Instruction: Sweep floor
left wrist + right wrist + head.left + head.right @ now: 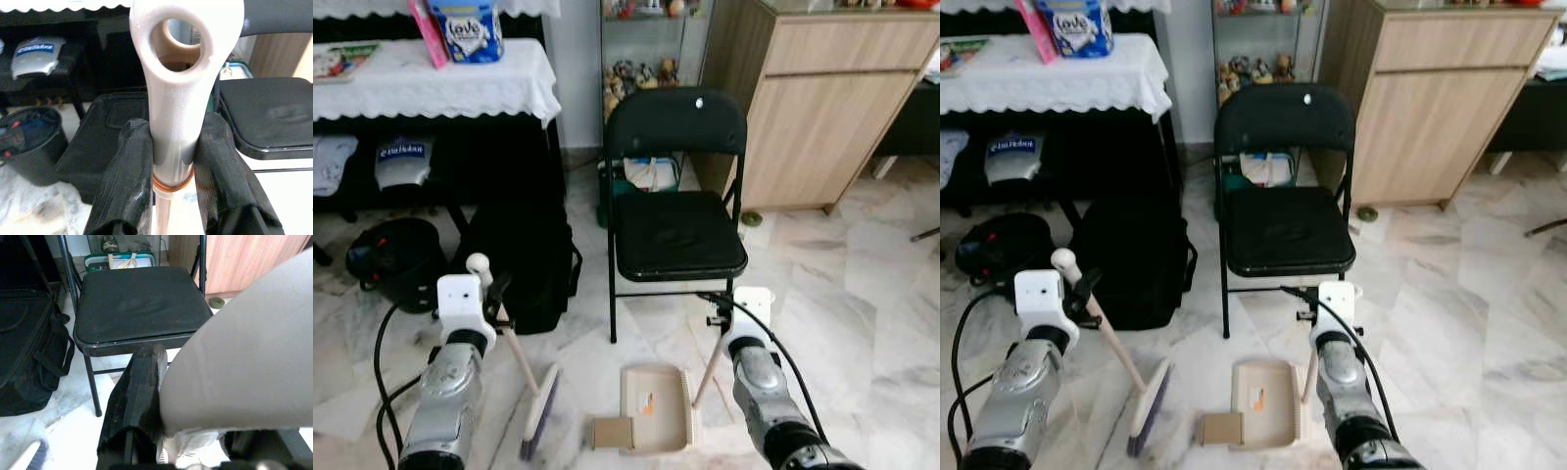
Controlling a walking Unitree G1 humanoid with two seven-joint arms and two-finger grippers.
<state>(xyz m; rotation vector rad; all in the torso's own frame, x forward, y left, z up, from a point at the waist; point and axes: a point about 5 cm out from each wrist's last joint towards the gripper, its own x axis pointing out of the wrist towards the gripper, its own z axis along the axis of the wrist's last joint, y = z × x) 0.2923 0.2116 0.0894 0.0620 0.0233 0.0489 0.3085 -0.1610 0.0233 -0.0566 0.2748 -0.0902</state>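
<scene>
My left gripper (495,294) is shut on the top of a beige broom handle (173,98); the broom slants down to its brush head (540,411) on the marble floor. My right gripper (717,315) is shut on the upright handle (710,370) of a beige dustpan (656,406), which lies flat on the floor between my arms. A small orange scrap (648,399) lies inside the pan. A brown cardboard piece (612,432) rests at the pan's front lip. In the right wrist view one black finger (137,391) presses against the pale handle (244,367).
A black folding chair (675,220) stands just behind the dustpan. A black bag (524,259) and a dark bucket (396,259) sit to the left under a table with a white cloth (431,83). A wooden cabinet (822,98) stands at the right.
</scene>
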